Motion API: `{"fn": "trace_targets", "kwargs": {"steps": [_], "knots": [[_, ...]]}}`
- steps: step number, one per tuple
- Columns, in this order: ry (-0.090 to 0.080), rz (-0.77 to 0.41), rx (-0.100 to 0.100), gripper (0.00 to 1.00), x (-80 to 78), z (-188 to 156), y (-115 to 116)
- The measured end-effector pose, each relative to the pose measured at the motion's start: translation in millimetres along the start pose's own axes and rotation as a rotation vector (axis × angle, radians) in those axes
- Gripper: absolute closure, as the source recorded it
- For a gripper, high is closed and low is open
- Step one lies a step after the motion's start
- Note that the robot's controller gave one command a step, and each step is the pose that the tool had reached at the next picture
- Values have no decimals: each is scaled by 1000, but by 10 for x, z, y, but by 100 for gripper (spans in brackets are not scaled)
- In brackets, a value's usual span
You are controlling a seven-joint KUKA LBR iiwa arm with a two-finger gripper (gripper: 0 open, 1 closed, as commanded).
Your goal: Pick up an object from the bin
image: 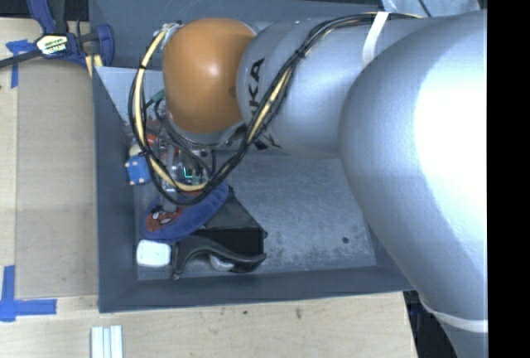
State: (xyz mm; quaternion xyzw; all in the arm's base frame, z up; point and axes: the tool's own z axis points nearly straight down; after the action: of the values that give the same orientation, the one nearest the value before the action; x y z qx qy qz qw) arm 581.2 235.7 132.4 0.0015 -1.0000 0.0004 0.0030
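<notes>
My gripper (184,167) hangs under the wrist at the bin's left side, and I see just its dark body. A small blue block (137,172) lies right beside it against the left wall. Just below the gripper a blue curved strip (201,214) rests over a reddish-brown piece (161,219). Nothing shows between the fingers.
In the near left corner lie a small white block (153,253) and a black tool with a grey handle (224,249). The arm and its orange cover span the bin from the right and hide the far and right parts. Bare floor shows at the near right.
</notes>
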Motion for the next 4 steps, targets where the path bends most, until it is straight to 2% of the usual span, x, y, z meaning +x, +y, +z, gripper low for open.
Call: {"fn": "trace_targets", "kwargs": {"steps": [1, 2, 3, 4], "knots": [[-32, -224, -12, 0, 99, 527, -136], [-22, -173, -6, 0, 197, 281, -316], [-13, -139, -4, 0, 270, 225, -534], [-39, -172, -9, 0, 183, 530, -630]]}}
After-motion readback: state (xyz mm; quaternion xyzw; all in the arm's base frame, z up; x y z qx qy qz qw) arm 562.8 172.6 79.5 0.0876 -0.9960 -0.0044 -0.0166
